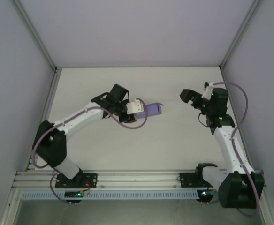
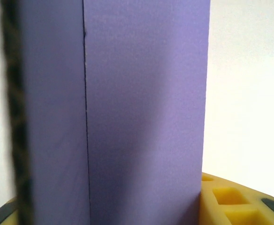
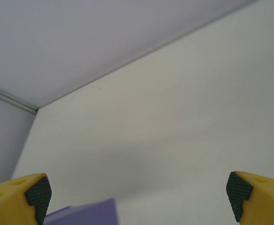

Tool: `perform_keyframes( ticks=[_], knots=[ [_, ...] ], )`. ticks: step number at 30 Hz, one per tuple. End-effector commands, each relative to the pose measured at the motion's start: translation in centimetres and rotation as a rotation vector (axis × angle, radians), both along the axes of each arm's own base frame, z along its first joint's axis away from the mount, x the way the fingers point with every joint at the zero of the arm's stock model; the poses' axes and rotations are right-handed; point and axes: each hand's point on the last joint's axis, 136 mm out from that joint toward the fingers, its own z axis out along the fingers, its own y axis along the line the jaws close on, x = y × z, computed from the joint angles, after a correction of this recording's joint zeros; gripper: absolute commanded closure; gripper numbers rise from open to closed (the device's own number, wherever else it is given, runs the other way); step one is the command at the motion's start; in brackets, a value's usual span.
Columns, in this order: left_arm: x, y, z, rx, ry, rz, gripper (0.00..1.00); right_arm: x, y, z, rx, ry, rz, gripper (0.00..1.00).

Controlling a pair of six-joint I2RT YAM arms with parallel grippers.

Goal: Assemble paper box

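The small lavender-purple card box [image 1: 153, 109] is held clamped in the left gripper [image 1: 140, 108] above the white table [image 1: 127, 150], the right gripper [image 3: 137, 194] spread wide and empty nearby — seemingly a flap-closing step — so the box's free end must be approached squarely.

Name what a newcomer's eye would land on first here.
The lavender paper box stands out near the middle of the pale table, clamped in the left gripper. Facing it from the right, the right gripper hangs with its yellow fingers spread wide, holding nothing.
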Motion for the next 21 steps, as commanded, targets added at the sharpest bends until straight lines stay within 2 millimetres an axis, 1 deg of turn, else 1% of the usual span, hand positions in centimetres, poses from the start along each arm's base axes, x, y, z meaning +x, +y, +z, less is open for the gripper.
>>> perform_keyframes(
  ticks=[1, 2, 5, 7, 9, 10, 11, 12, 13, 15, 16, 18, 20, 21],
  knots=[
    [-3.0, 1.2, -1.5, 0.045, 0.311, 0.003, 0.63, 0.6, 2.8, 3.0, -0.301, -0.252, 0.318, 0.01],
    [-3.0, 1.5, -2.1, 0.077, 0.337, 0.009, 0.63, -0.2, 4.4, 2.2, -0.364, -0.217, 0.42, 0.01],
    [-3.1, 1.9, -3.4, 0.143, 0.384, 0.014, 0.63, -1.7, 7.8, -0.2, -0.561, -0.162, 0.639, 0.02],
    [-3.0, 2.3, -4.3, 0.175, 0.398, 0.023, 0.63, -3.0, 10.2, -1.7, -0.655, -0.155, 0.797, 0.02],
    [-2.9, 2.3, -4.8, 0.195, 0.41, 0.026, 0.62, -3.7, 12.0, -2.8, -0.721, -0.148, 0.902, 0.03],
    [-2.9, 2.3, -5.0, 0.2, 0.421, 0.028, 0.62, -3.5, 12.7, -3.2, -0.76, -0.142, 0.932, 0.06],
    [-2.8, 2.2, -5.1, 0.2, 0.424, 0.026, 0.62, -3.0, 13.2, -3.5, -0.785, -0.128, 0.934, 0.09],
    [-2.7, 2.2, -5.4, 0.203, 0.425, 0.028, 0.62, -3.0, 13.3, -4.4, -0.795, -0.081, 0.945, 0.14],
    [-2.6, 2.1, -5.6, 0.205, 0.425, 0.027, 0.62, -2.6, 13.6, -4.7, -0.795, -0.057, 0.954, 0.2],
    [-2.4, 2.0, -5.9, 0.209, 0.425, 0.033, 0.62, -1.8, 14.0, -5.8, -0.787, -0.013, 0.975, 0.26],
    [-2.3, 2.0, -6.0, 0.21, 0.428, 0.035, 0.62, -1.7, 14.3, -6.5, -0.771, 0.024, 0.999, 0.33],
    [-2.2, 2.0, -6.1, 0.213, 0.43, 0.035, 0.62, -1.9, 14.8, -7.5, -0.745, 0.087, 1.046, 0.41],
    [-2.1, 2.0, -6.1, 0.213, 0.424, 0.037, 0.61, -2.2, 15.4, -8.0, -0.72, 0.11, 1.112, 0.48],
    [-2.0, 2.0, -6.2, 0.217, 0.419, 0.039, 0.61, -2.0, 15.6, -8.2, -0.714, 0.117, 1.115, 0.53]
  ],
)
